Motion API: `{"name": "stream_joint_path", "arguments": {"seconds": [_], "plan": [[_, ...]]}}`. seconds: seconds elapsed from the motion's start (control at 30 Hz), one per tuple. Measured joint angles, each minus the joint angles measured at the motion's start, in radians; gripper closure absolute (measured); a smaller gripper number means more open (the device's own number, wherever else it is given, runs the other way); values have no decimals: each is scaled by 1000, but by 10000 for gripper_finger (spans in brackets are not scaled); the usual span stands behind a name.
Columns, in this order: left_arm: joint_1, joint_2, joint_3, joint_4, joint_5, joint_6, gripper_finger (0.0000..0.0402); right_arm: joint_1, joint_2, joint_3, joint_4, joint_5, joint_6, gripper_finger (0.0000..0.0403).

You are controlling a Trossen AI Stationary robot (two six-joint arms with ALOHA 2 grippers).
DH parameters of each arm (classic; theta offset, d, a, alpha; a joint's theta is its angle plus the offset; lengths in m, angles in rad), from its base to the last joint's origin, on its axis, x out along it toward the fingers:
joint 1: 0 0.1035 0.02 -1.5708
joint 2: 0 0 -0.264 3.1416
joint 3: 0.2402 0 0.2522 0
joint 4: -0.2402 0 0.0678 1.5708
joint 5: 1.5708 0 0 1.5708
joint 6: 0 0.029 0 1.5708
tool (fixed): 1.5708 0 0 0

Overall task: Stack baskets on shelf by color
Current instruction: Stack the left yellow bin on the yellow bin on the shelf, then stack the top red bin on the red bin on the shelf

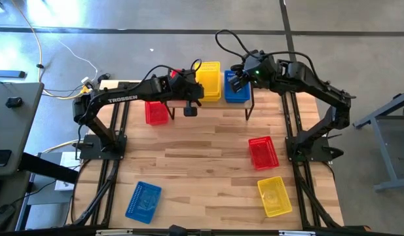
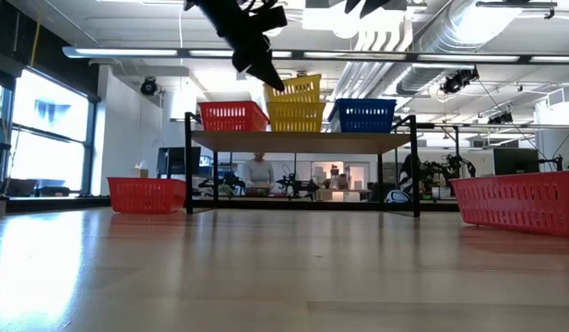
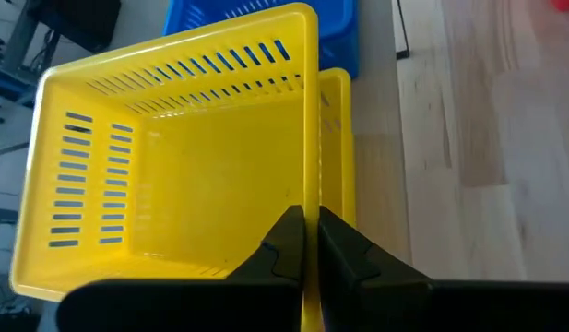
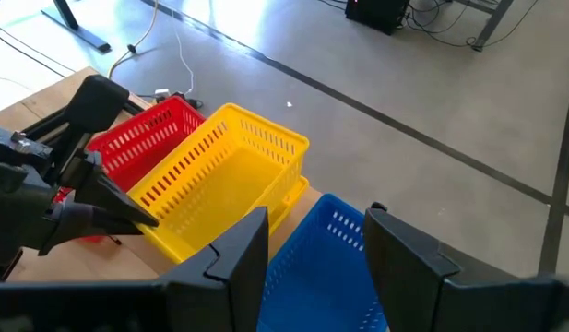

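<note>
up at the shelf, left jaws clamp a yellow basket (image 3: 173, 157); right jaws apart; perhaps a person (image 2: 258, 172) behind

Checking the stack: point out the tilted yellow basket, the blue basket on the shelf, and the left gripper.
tilted yellow basket (image 3: 173, 175), left wrist view, inside floor.
blue basket (image 2: 365, 115), low view, front wall.
left gripper (image 3: 307, 242), left wrist view, between fingertips.

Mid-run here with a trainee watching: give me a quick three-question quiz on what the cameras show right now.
1. True or false: the left gripper is shut on the rim of the upper yellow basket.
2. Which colour is the basket on the shelf under the open right gripper?
3. How many baskets lie on the table in front of the shelf?

Key: 1 true. 2 blue basket. 3 three: red basket, yellow basket, blue one.
</note>
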Motion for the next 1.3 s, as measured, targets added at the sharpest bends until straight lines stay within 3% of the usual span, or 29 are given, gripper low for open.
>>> {"name": "stream_joint_path", "arguments": {"seconds": [0.47,0.8,1.07,1.3], "plan": [[-21,0,0,8,-71,0,322,0,0,0,0,0,1,242],[-33,-11,5,25,-30,-95,267,0,0,0,0,0,1,242],[-46,-13,192,-273,-51,-162,248,0,0,0,-12,-2,0,242],[-35,-85,223,-483,69,-274,263,0,1,0,-16,-5,1,242]]}}
